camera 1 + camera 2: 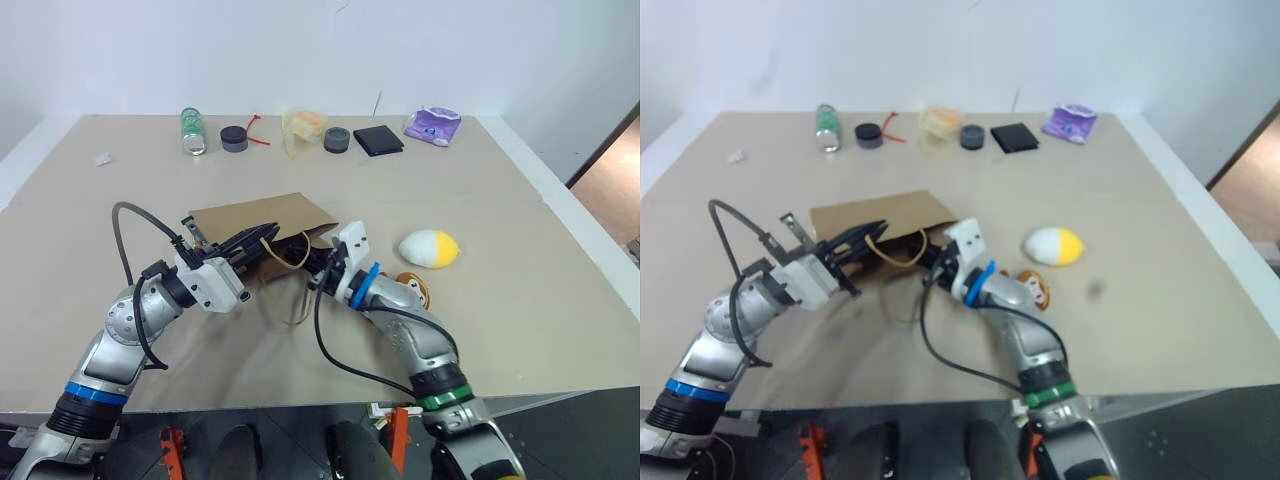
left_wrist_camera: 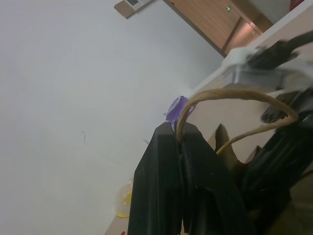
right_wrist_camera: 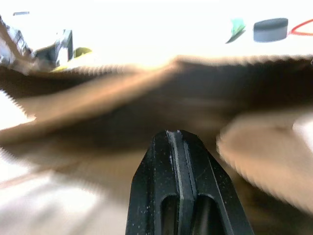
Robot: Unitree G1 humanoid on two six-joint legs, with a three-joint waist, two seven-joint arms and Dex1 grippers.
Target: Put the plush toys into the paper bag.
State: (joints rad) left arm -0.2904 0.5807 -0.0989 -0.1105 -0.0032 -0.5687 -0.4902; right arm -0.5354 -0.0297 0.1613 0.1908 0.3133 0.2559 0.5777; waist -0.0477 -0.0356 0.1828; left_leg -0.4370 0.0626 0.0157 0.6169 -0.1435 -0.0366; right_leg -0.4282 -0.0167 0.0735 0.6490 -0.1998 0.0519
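on the table (image 1: 520, 300) the egg toy (image 1: 430, 248) and monkey toy (image 1: 413, 288) are seen outside the paper bag (image 1: 262, 222); its handle (image 2: 234, 95) is pinched by the left gripper (image 2: 179, 134), the right gripper (image 3: 177, 139) is closed empty.

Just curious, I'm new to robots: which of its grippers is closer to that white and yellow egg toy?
Right. The right gripper sits at the paper bag's mouth, beside the egg toy. The left gripper pinches the bag's handle, farther away.
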